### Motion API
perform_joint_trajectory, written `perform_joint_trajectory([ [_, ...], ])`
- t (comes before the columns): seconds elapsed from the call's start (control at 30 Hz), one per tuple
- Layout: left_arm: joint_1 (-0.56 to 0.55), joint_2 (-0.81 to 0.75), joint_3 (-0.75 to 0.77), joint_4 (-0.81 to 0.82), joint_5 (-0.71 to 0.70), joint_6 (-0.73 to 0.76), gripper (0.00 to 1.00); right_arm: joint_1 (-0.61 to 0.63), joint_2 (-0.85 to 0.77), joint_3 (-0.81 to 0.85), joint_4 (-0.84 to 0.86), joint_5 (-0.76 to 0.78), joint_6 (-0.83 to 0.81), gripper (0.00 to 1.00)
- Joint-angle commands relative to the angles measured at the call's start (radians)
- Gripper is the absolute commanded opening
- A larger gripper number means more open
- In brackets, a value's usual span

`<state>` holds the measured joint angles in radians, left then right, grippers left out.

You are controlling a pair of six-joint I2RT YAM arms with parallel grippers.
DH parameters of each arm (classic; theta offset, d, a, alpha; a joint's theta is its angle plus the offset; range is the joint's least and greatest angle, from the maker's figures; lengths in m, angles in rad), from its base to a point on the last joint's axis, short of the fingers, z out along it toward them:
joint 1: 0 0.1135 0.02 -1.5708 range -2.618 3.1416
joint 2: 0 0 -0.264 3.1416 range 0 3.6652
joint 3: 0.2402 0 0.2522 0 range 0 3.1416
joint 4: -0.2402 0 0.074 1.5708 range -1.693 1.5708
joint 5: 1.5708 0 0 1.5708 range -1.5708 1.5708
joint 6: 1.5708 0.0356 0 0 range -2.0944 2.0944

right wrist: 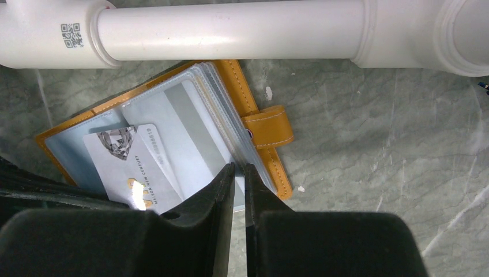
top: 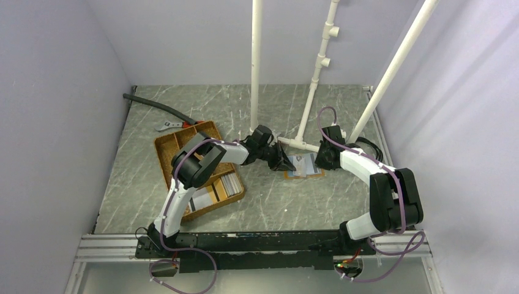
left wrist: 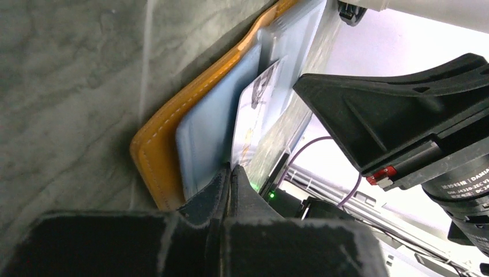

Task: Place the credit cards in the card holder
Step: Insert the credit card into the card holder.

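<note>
The orange-tan card holder lies open on the table below the white pipe, its clear sleeves up. My left gripper is shut on the near edge of a white credit card. That card lies slanted on the holder's left page, part way into a sleeve. A grey card shows inside the sleeve beside it. My right gripper comes in from the right. Its jaws stand almost together, nipping the edge of the stacked clear sleeves. More credit cards lie in the tray.
A brown woven divided tray stands left of the holder, under my left arm. A white pipe frame rests on the table just behind the holder, with uprights rising from it. A black hose and a small tool lie at the back left.
</note>
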<state>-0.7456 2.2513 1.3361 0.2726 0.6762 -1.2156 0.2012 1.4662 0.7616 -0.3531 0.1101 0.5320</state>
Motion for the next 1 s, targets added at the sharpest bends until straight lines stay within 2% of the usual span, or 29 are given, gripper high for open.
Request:
perform_joint_trajectory([
  [0.0,-0.005,0.044,0.028,0.042,-0.022,0.003,0.00,0.000,0.047,-0.044,0.001,-0.016,-0.001,0.12],
  [0.17,-0.005,0.052,0.028,0.090,-0.068,0.014,0.00,0.000,0.046,-0.044,0.002,-0.020,-0.004,0.12],
  [0.33,-0.006,0.041,0.030,0.066,-0.147,0.044,0.00,0.001,0.051,-0.042,0.002,-0.023,-0.006,0.12],
  [0.7,-0.030,0.056,0.036,0.106,-0.222,-0.006,0.00,0.000,0.050,-0.043,0.002,-0.028,-0.005,0.12],
  [0.87,-0.050,0.088,0.090,0.068,-0.215,0.005,0.00,-0.002,0.032,-0.075,0.031,-0.124,0.014,0.12],
  [0.97,-0.064,0.088,0.147,-0.043,-0.221,0.098,0.00,-0.006,0.009,-0.090,0.056,-0.163,0.016,0.12],
])
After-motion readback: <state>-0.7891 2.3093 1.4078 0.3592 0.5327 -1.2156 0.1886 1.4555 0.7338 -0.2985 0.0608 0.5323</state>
